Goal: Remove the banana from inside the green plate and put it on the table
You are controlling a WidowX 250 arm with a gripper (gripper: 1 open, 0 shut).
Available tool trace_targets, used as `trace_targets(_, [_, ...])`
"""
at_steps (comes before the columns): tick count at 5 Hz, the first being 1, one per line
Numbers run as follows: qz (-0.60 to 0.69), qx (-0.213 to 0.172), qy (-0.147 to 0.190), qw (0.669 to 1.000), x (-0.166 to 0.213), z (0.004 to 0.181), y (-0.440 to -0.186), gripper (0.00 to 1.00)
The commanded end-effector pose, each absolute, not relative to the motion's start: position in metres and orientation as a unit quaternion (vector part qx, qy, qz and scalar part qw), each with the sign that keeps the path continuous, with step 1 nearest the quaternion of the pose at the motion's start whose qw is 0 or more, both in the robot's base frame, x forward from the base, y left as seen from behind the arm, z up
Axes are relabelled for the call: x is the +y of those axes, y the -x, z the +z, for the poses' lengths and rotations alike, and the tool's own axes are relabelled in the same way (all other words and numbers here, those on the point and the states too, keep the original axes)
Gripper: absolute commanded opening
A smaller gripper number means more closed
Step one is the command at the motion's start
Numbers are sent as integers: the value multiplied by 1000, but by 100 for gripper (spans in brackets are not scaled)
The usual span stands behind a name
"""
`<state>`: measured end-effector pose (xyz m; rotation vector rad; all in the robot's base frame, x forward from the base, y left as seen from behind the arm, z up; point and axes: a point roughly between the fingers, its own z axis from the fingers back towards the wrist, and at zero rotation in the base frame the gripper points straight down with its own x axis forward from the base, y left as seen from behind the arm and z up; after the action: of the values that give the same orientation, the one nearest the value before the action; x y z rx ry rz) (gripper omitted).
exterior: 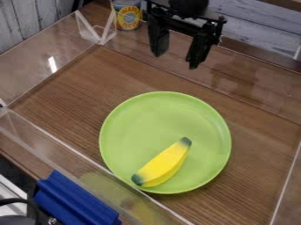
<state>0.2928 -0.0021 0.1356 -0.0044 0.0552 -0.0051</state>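
A small curved yellow banana (164, 163) with dark tips lies inside the green plate (141, 123), toward the plate's near side. The round lime-green plate rests on the brown wood-grain table (83, 83). My gripper (177, 48) hangs at the far side of the table, well above and beyond the plate. Its two dark fingers (157, 39) point down, stand apart and have nothing between them.
Clear acrylic walls (47, 141) border the table on the left, near and right sides. A yellow-labelled container (127, 17) stands at the back, behind the gripper. A blue object (77, 204) sits outside the near wall at the bottom left.
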Motion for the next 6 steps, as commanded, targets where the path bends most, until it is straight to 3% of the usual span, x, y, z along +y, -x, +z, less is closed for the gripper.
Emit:
trace_targets(1, [-3, 27, 3, 1000, -1, 134, -295, 100])
trace_targets(6, [-7, 16, 12, 1000, 6, 141, -308, 100])
